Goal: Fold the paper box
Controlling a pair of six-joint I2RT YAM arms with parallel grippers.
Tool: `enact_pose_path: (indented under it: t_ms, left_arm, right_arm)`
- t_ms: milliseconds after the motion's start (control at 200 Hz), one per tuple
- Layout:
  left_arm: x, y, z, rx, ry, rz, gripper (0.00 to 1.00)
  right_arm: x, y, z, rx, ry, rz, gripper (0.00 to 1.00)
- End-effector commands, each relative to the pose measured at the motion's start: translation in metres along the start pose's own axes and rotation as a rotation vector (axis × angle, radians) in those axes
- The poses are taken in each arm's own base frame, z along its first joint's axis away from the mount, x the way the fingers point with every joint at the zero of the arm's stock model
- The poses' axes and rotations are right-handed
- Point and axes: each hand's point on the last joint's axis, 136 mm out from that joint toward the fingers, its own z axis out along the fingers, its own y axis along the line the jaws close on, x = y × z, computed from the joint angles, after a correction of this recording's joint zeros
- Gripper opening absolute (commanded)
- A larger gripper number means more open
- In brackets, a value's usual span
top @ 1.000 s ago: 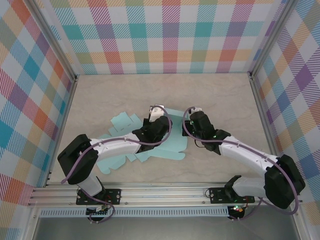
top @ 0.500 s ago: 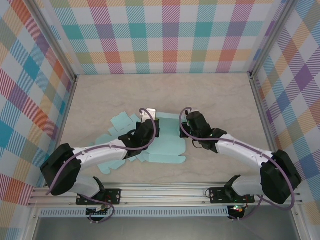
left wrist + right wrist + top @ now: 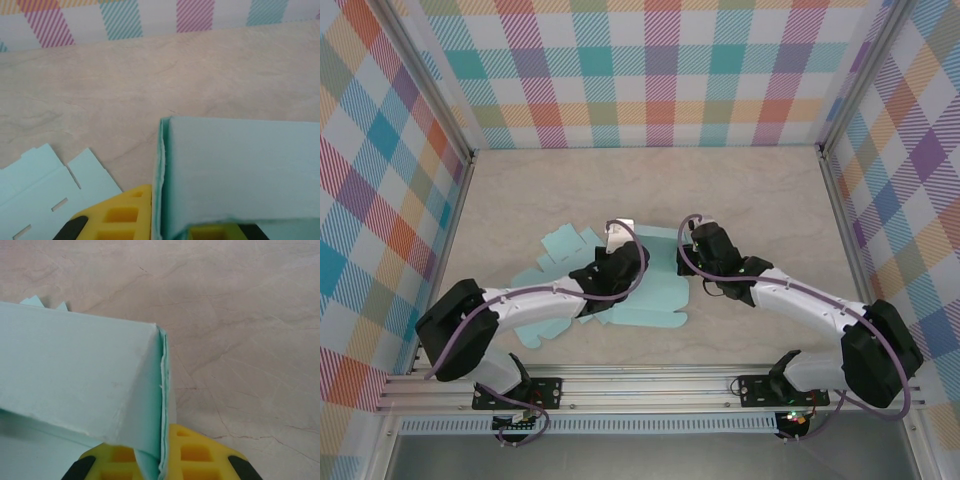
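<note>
The light teal paper box [image 3: 655, 292] lies partly unfolded mid-table, with its flat flaps [image 3: 560, 245] spread to the left. My left gripper [image 3: 620, 236] is shut on the left raised wall [image 3: 235, 170]. The wall's edge sits between the yellow fingers [image 3: 117, 215] of that gripper [image 3: 162, 231]. My right gripper [image 3: 692, 240] is shut on the right raised wall [image 3: 75, 370]. The doubled paper edge is pinched at that gripper [image 3: 166, 462] between its yellow fingers [image 3: 200, 455]. A back panel spans between the two grips.
Slotted flat flaps [image 3: 45, 185] lie on the beige tabletop [image 3: 650, 185] to the left of the left gripper. Plaid walls [image 3: 650, 70] close in the back and both sides. Bare table lies behind the box and to its right [image 3: 240, 330].
The left gripper shifted left along the box, let go briefly and shut again on the wall. The right gripper moved slightly left, keeping its grip.
</note>
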Motion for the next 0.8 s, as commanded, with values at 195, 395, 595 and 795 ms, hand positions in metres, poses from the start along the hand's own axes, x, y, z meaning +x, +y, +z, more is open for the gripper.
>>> enact_pose_path:
  t_ms: [195, 395, 595, 795]
  left_arm:
    - [-0.027, 0.021, 0.005, -0.149, -0.044, -0.159, 0.09]
    - [-0.005, -0.018, -0.002, 0.120, 0.086, -0.144, 0.46]
    - [0.014, -0.019, -0.015, 0.182, 0.151, -0.149, 0.58]
    - [0.037, -0.015, -0.026, 0.175, 0.188, -0.135, 0.66]
  right_arm:
    - [0.006, -0.010, 0.002, 0.070, 0.012, 0.028, 0.00]
    - [0.006, -0.015, 0.010, 0.119, 0.032, 0.012, 0.00]
    - [0.006, -0.013, 0.015, 0.114, 0.040, 0.012, 0.00]
    - [0.005, -0.011, 0.016, 0.113, 0.044, 0.014, 0.00]
